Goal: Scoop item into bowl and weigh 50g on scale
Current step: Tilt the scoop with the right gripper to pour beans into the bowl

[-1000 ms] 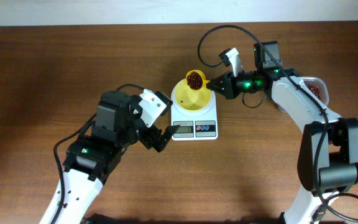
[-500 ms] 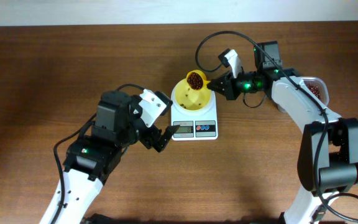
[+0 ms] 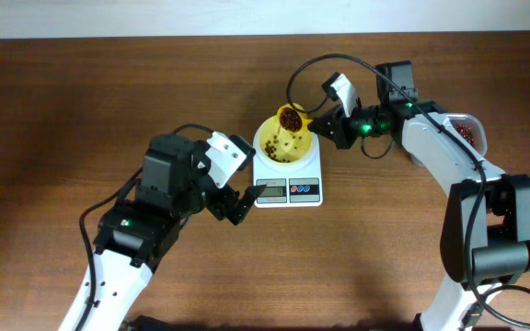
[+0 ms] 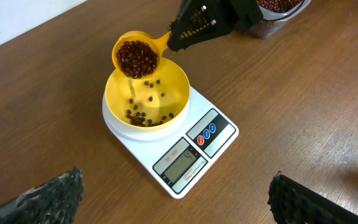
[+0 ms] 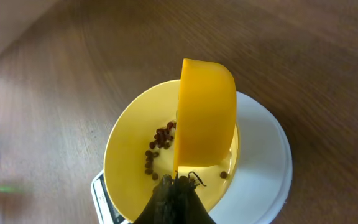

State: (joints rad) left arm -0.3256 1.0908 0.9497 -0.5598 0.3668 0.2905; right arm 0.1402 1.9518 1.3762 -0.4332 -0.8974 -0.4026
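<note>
While the right gripper [image 4: 197, 28] pinches the handle of the yellow scoop [image 4: 137, 56] tight, the scoop tips just past its fingertips, over the rim of the bowl [image 4: 174, 87], and beans [image 4: 143, 117] lie inside it, on the scale [image 4: 229, 127]. The left gripper [image 3: 243, 204] is spread wide and holds nothing, with the scale's near edge just ahead of its fingers [image 4: 48, 196]. Bare brown table [image 4: 303, 93] lies wide on both sides.

Yellow bowl [image 4: 174, 87] on white scale [image 4: 194, 153], few beans [image 4: 138, 117] inside.
</note>
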